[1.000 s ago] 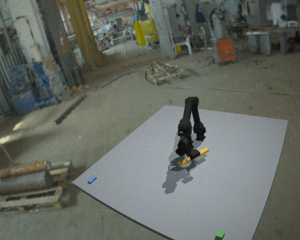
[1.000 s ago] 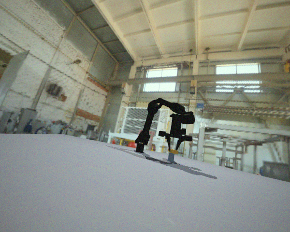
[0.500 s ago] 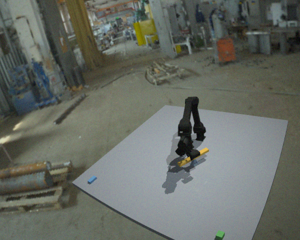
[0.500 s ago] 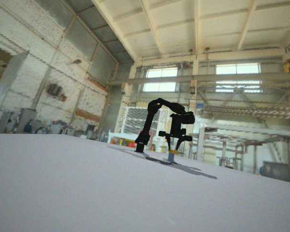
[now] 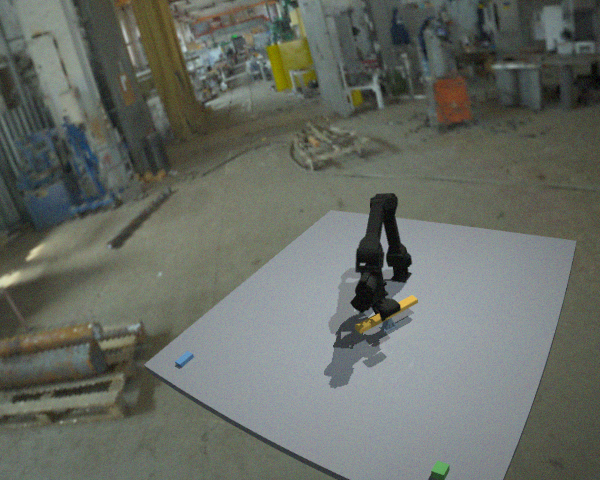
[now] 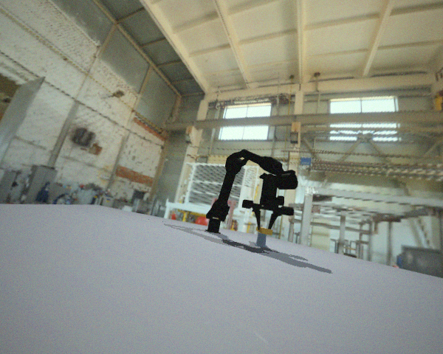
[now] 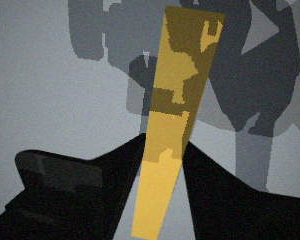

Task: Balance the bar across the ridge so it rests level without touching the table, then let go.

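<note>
The yellow bar (image 5: 408, 303) (image 6: 266, 231) (image 7: 165, 130) is held across its middle part, off the table. My gripper (image 5: 387, 314) (image 6: 263, 228) (image 7: 164, 141) is shut on it, one finger on each long side. The blue-grey ridge (image 5: 389, 326) (image 6: 261, 240) stands on the table right under the bar. In the exterior view the bar's underside meets the ridge's top, but whether it touches or sits just above, I cannot tell. The bar looks about level. In the wrist view the ridge is mostly or wholly hidden by the bar and fingers.
A small blue block (image 5: 184, 359) lies near the left corner of the grey table top (image 5: 445, 392) (image 6: 137, 289). A green block (image 5: 440, 469) lies near its front edge. Shadows of the arm fall around the ridge and bar.
</note>
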Robot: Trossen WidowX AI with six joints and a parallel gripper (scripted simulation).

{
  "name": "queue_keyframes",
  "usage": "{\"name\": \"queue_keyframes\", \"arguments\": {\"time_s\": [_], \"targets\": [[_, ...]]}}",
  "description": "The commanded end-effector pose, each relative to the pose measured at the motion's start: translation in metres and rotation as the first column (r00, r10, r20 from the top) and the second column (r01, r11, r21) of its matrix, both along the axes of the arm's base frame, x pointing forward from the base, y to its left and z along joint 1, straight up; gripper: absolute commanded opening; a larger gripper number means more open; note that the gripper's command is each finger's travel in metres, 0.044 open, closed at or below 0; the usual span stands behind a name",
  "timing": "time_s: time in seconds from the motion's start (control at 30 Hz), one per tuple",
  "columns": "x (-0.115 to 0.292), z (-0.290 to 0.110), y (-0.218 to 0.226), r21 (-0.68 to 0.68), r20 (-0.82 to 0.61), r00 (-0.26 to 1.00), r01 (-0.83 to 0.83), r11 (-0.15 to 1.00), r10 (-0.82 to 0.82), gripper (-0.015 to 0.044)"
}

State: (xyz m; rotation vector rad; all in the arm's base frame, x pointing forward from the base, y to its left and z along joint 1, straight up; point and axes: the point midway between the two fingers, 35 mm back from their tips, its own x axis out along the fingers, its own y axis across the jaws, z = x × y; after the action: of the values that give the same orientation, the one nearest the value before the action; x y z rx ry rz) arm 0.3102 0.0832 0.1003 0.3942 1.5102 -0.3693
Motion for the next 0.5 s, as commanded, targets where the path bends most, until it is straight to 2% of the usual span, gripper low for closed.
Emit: {"name": "queue_keyframes", "arguments": {"time_s": [0.0, 0.17, 0.47], "targets": [[0.0000, 0.0000, 0.0000, 0.000, 0.000, 1.000, 0.000, 1.000, 0.000, 0.0026], [0.0000, 0.0000, 0.0000, 0.000, 0.000, 1.000, 0.000, 1.000, 0.000, 0.0157], [0.0000, 0.0000, 0.0000, 0.000, 0.000, 1.000, 0.000, 1.000, 0.000, 0.0167]]}}
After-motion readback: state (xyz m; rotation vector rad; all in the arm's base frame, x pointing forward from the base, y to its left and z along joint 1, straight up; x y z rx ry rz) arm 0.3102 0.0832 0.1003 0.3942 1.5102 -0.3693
